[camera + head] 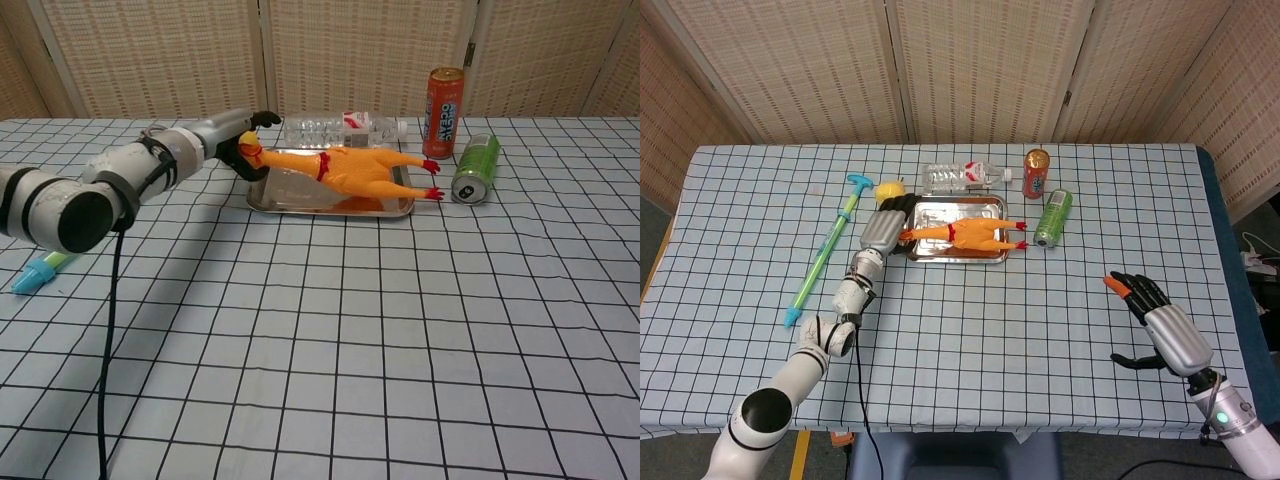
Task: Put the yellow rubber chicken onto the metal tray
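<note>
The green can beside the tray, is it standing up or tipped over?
Tipped over: the green can lies on its side, its round end facing the chest camera.

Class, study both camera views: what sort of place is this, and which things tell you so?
Probably a robot test room, not a home: woven folding screens as backdrop, a checked tablecloth, and assorted props like the rubber chicken.

From my station I count one yellow rubber chicken (965, 235), one rectangular metal tray (956, 208), and two drink cans: one tall orange can (1037, 174) standing upright and one green can (1052, 217) lying on its side. There is one clear plastic water bottle (966, 176), one long green-and-blue water squirter (824, 248), and one small round yellow fruit (889, 190). I see one table with a blue-checked white cloth (970, 330), and two robot hands: one left hand (887, 220) and one right hand (1160, 325).
</note>
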Controlling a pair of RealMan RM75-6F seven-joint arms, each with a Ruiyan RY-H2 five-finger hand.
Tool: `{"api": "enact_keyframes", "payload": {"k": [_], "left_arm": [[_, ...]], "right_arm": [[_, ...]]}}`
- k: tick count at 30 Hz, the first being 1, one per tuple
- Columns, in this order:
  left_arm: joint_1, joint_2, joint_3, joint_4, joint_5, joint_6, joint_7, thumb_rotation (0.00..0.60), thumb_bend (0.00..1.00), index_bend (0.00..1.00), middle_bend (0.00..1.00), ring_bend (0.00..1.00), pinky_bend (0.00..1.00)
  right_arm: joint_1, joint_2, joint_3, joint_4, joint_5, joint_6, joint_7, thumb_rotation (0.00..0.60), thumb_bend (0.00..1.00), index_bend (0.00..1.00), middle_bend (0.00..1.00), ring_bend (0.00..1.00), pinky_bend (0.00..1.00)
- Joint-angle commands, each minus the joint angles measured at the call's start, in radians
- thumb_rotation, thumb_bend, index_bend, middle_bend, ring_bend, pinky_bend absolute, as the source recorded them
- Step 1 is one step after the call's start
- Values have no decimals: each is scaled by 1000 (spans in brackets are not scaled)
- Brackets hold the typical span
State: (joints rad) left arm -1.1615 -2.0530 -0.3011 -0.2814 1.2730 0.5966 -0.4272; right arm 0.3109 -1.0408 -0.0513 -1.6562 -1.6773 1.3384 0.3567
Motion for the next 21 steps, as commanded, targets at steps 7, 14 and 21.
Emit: {"api": "enact_keyframes", "payload": {"k": [7,14,21], "left_arm": [[51,283,38,-407,-63,-174,170,600,421,0,0,0,26],[-28,383,13,-442,-255,-507,167,600,408,0,0,0,4],[-40,417,-31,-490,-313,-541,97,600,360,0,0,0,2]], "right_arm": [[-16,-3,-23,-25,-46,18,-9,600,7,0,0,0,0],[-36,17,-32,-44,-53,38,-15,600,8,0,0,0,0],[-35,12,-29,-33,-46,31,7,600,7,0,0,0,0]]}}
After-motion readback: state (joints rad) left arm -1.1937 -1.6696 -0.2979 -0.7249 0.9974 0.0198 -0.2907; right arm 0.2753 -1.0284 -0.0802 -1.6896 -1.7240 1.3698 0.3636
